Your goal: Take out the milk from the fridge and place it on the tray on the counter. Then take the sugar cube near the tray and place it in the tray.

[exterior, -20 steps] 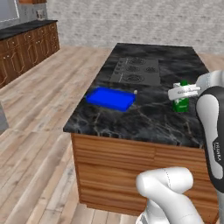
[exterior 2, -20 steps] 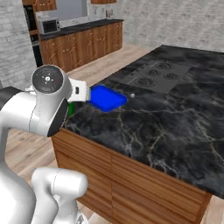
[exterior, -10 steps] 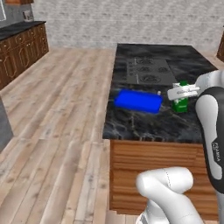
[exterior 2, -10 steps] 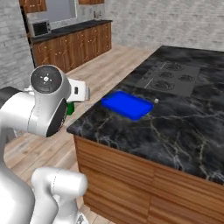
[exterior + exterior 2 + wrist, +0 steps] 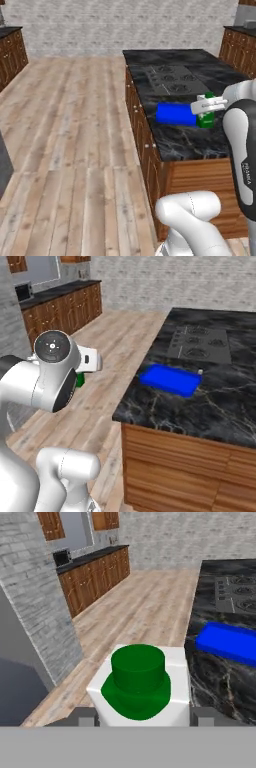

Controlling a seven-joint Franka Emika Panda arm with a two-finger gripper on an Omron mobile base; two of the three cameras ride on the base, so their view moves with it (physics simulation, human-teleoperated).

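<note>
Rolling with its base, the whole view now faces the counter [image 5: 185, 145] end-on. Gripper [image 5: 142, 716] fingers clamp the milk [image 5: 141, 684] between them, carried beside the blue tray [image 5: 175, 113].

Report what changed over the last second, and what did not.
The base drove, so both base views swung: the counter now runs along the right side of the left base view. The gripper still holds the milk in the same pose. The tray and sugar cube stayed put on the counter.
</note>
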